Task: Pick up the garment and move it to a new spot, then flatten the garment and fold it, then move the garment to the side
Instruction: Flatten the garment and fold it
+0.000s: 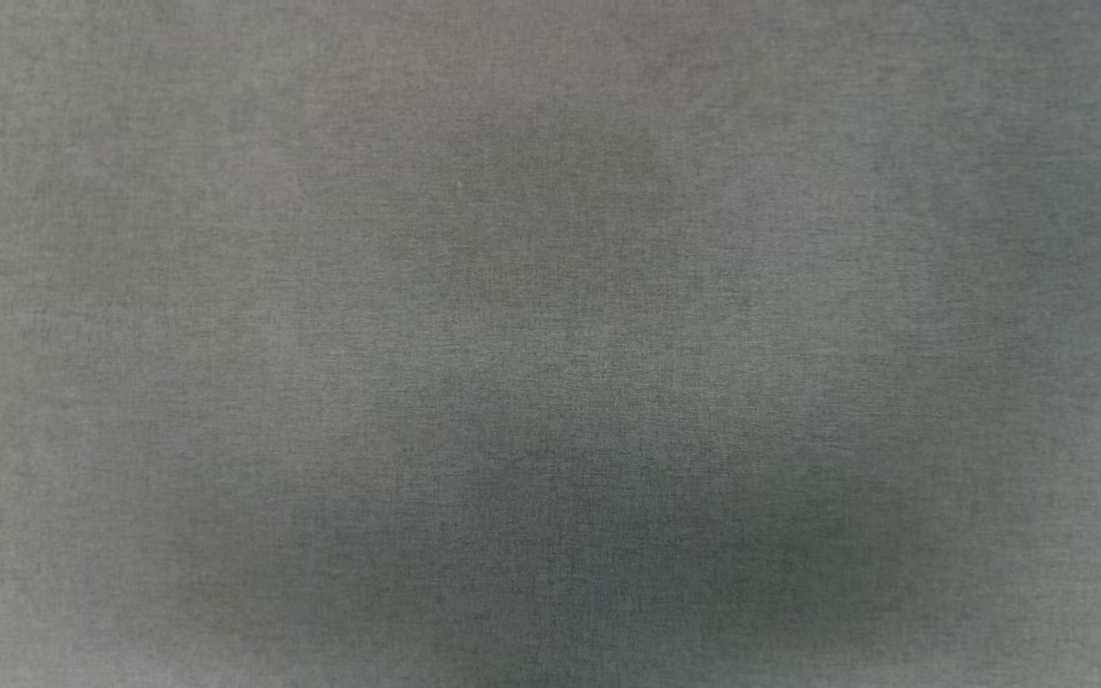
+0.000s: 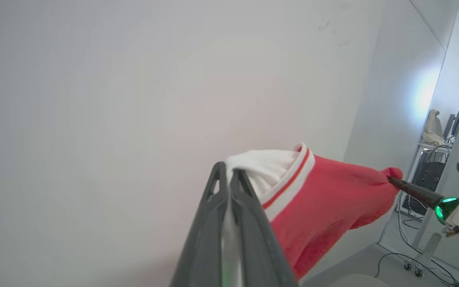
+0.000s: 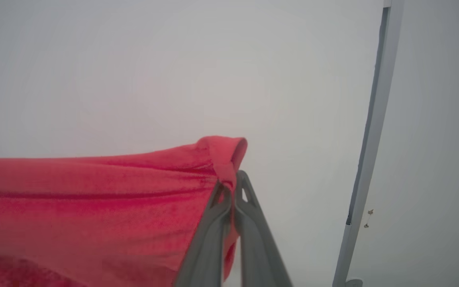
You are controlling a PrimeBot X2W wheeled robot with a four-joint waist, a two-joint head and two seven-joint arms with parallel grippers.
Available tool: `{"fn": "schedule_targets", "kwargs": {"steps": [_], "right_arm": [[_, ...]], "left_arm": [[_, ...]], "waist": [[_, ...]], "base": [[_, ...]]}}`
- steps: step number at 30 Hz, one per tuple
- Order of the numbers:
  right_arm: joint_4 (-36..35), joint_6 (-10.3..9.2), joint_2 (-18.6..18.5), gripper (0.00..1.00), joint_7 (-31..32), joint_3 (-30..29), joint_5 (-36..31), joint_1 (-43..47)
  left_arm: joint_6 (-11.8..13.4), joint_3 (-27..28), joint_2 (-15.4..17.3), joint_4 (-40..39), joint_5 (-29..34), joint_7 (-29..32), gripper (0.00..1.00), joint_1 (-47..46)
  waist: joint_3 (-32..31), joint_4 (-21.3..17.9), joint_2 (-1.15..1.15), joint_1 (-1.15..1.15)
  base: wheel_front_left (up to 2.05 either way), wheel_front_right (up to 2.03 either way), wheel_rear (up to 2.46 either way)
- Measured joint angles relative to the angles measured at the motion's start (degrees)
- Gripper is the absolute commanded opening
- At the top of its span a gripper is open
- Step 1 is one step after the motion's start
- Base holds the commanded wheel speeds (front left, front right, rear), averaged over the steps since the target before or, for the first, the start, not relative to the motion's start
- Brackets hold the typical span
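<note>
We hold the garment [image 2: 325,195] up in the air, strung between our two grippers in front of a plain white wall [image 2: 94,99]. Our left gripper [image 2: 228,169] is clenched on the white end section, just beside the narrow red-and-white striped band. Our right gripper [image 3: 232,183] is clamped on a bunched red corner at the far end. Both pairs of jaws are pressed tight together with only a pinch of fabric between them.

We judge the two-point hold is meant to spread the piece under its own weight, so it can be laid down flat at a new spot rather than dropped in a heap.

The fabric is thin and soft with a faint nap. It pulls into long, shallow creases along the line between the grips, and its lower edge sags loosely. The red corner rolls into a small curl over the right fingertips. Below our head lies a grey cloth surface [image 1: 550,344] — finely woven, matte and evenly smooth.
</note>
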Motion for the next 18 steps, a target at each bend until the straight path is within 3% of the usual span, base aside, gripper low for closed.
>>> {"fn": "schedule_targets", "kwargs": {"steps": [3, 7, 14, 18], "right_arm": [[1.0, -0.02, -0.2, 0.00, 0.4, 2.2, 1.1, 2.3], [-0.1, -0.09, -0.9, 0.00, 2.8, 6.3, 5.9, 12.1], [-10.9, -0.09, -6.3, 0.00, 6.5, 11.3, 16.8, 35.3], [-18.4, -0.09, -10.0, 0.00, 7.8, 10.3, 22.1, 47.1]], "left_arm": [[0.0, -2.7, 1.2, -3.1, -0.5, 0.0, 0.00, 3.5], [0.0, -5.5, 3.4, -8.3, -2.9, -1.1, 0.00, 14.8], [0.0, -9.6, 7.1, -17.1, -4.2, -2.5, 0.00, 35.3], [0.0, -7.1, 8.4, -22.0, -2.0, -2.6, 0.00, 43.8]], "waist": [[-0.2, -0.1, 0.00, 0.00], [-0.4, 0.0, 0.00, 0.00], [-1.2, 0.5, 0.00, 0.00], [-2.1, 0.6, 0.00, 0.00]], "base": [[0.00, 0.00, 0.00], [0.00, 0.00, 0.00], [0.00, 0.00, 0.00], [0.00, 0.00, 0.00]]}}
